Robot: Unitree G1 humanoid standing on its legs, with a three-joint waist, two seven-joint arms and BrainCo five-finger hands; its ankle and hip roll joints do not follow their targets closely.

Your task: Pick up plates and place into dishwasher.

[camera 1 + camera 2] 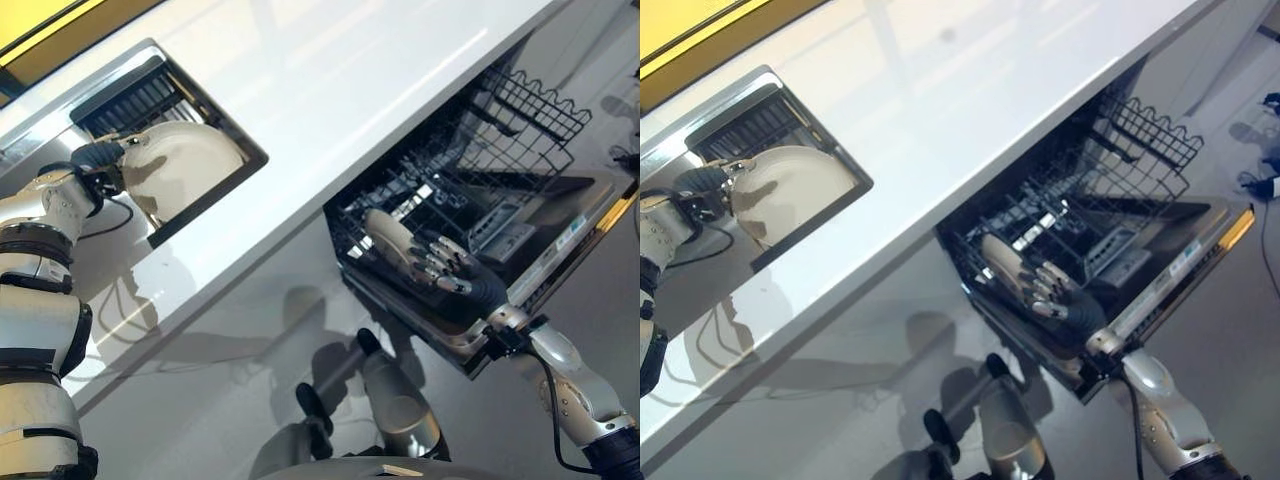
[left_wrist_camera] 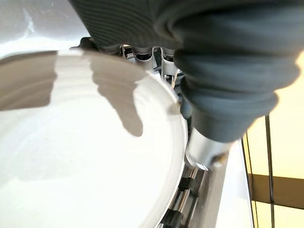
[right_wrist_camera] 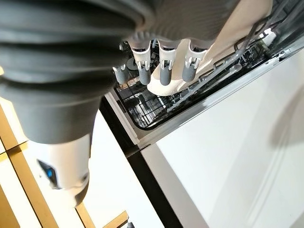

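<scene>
So the right hand (image 1: 440,262) at centre-right of the frame has its fingers open beside a cream plate (image 1: 392,238) in the lower rack (image 1: 420,190) of the open dishwasher (image 1: 560,240). My guess for doing this well: keep the plate on edge, slot it between two tines, and only let go once it leans steady. It's a plain, glossy plate. Over at upper left, the left hand (image 1: 98,156) sits at the rim of another pale plate (image 1: 185,165) in the sink (image 1: 215,110), though I can't tell if it's gripping.
</scene>
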